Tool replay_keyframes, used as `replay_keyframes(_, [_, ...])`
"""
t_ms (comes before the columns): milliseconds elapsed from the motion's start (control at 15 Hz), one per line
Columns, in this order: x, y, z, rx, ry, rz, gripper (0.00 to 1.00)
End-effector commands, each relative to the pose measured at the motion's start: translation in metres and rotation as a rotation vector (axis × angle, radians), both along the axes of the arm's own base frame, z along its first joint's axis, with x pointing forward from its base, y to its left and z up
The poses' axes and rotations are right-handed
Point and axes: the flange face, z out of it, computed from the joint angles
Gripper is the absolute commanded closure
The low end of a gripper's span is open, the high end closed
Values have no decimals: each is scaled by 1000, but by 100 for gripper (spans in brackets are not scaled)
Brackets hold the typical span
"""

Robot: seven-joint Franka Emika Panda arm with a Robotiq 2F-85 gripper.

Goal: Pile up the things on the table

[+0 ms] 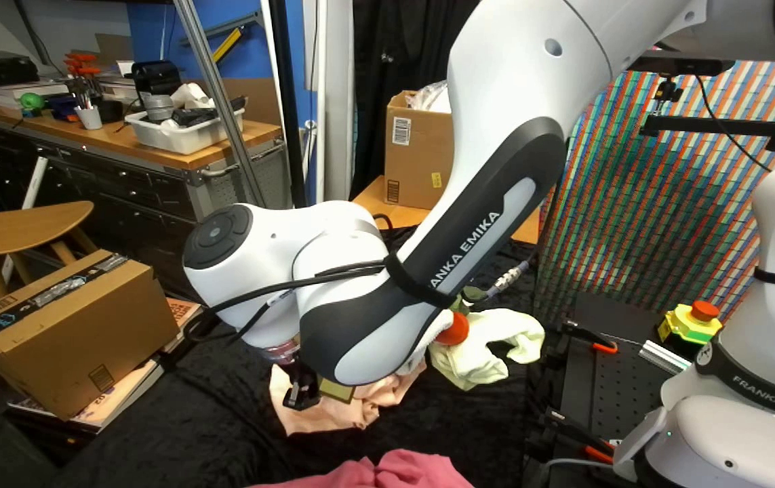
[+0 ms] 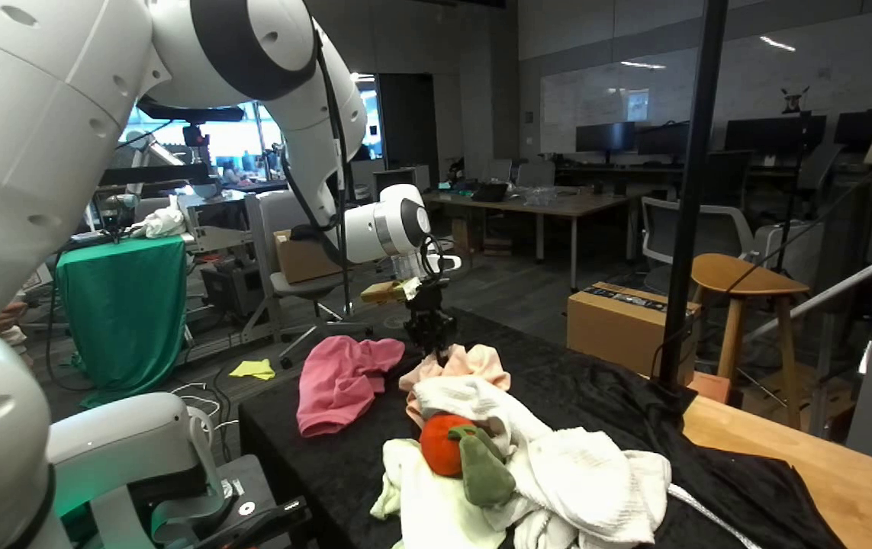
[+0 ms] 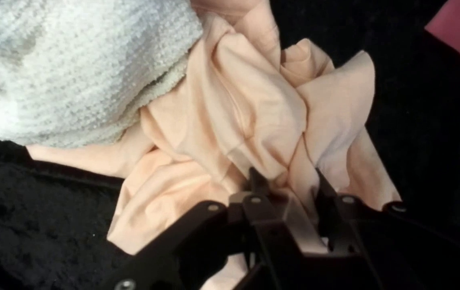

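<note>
In an exterior view the arm [image 1: 489, 190] stands in the way, blocking the middle of the counter [image 1: 495, 427] and part of the peach cloth [image 1: 312, 415]. A cardboard box [image 1: 68, 332] sits on books [image 1: 119, 400] past the edge opposite the robot base [image 1: 726, 420]. The hot pink cloth [image 1: 407, 471] is cut off by the frame.

In an exterior view a black pole [image 2: 693, 191] rises before the box. The hot pink cloth lies near the counter's left corner. A round red-orange thing [image 2: 442, 444] and a green thing [image 2: 484, 474] rest among the pale yellow-green cloth [image 2: 443, 511] and the white cloth [image 2: 588, 480]; a white cord [image 2: 710, 517] runs out of frame.

In the wrist view the nubbly white cloth overlaps the limp, deeply creased peach cloth. The hand [image 3: 286, 173] has its fingers [image 3: 258, 184] partly apart, a peach fold between them; I cannot tell whether it is gripped.
</note>
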Motion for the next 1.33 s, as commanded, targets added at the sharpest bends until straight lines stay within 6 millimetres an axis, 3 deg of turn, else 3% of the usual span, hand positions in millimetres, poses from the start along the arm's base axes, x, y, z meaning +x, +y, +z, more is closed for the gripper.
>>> replay_keyframes(0, [7, -9, 15, -23, -27, -46, 93])
replay_keyframes(133, [9, -21, 24, -25, -45, -83, 96])
replay_keyframes(200, [9, -27, 31, -25, -58, -106, 91])
replay_keyframes(467, [3, -57, 68, -11, -101, -198, 91])
replay_keyframes(1000, [-47, -105, 155, 45, -177, -286, 91])
replay_keyframes(1267, [-69, -130, 187, 65, -228, -345, 91])
